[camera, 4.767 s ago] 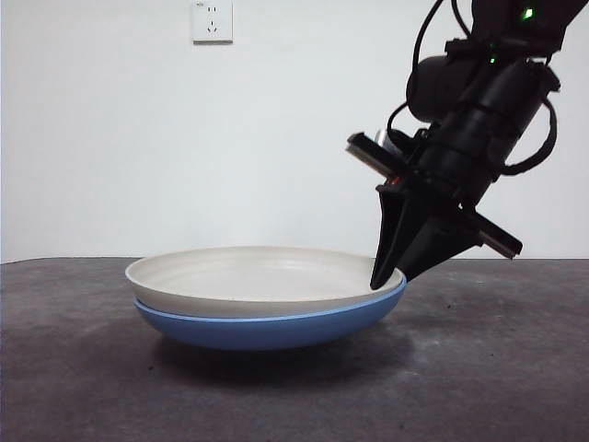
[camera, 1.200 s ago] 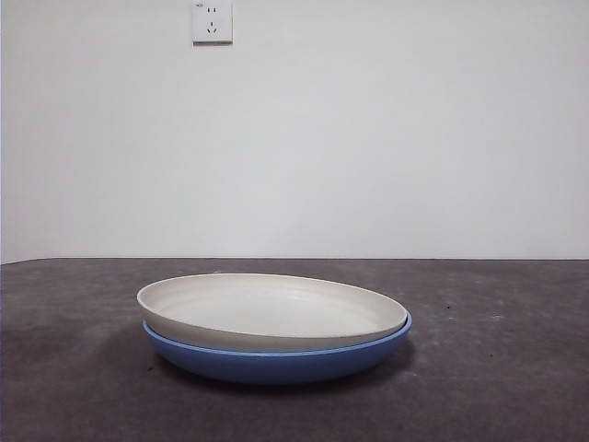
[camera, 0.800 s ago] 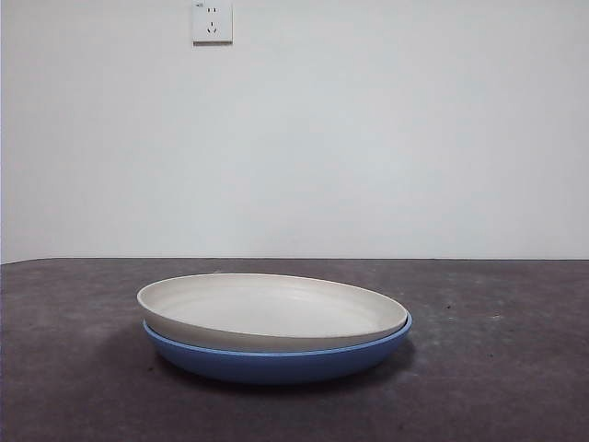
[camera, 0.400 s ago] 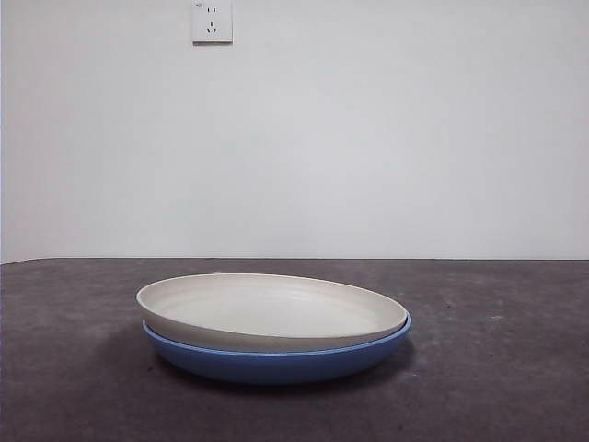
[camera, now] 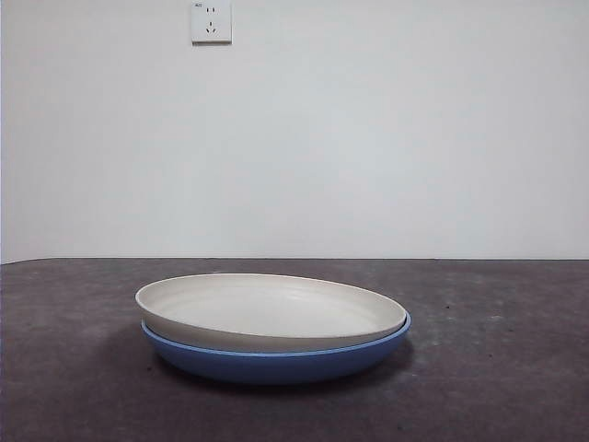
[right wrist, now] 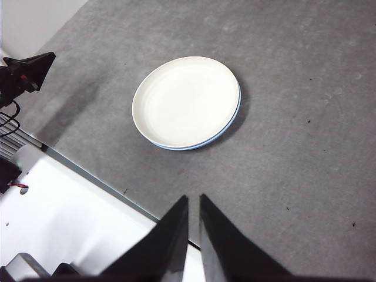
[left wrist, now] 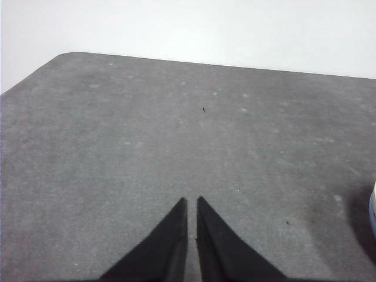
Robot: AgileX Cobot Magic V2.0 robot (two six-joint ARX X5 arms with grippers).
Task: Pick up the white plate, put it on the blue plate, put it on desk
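In the front view the white plate (camera: 271,308) sits nested in the blue plate (camera: 276,354), shifted a little toward 9 o'clock so that a thin blue crescent of rim shows at 3 o'clock; the pair rests flat on the desk (camera: 497,387), with no arm in sight. That lie suggests the stacking is done and the stack has been set down, so I judge the task at or near its end. In the left wrist view the left gripper (left wrist: 188,205) hangs above bare desk, its jaws pressed nearly together with only a hairline slit between them and nothing held; a sliver of plate edge shows at about 4 o'clock, at the frame's side. In the right wrist view the right gripper (right wrist: 192,202) is high above the desk, jaws likewise closed to a narrow slit and empty, with the stack well apart from it at 12 o'clock. From there the white plate covers all but a blue arc at 4 o'clock. Both arms seem parked clear so the stack stays undisturbed.
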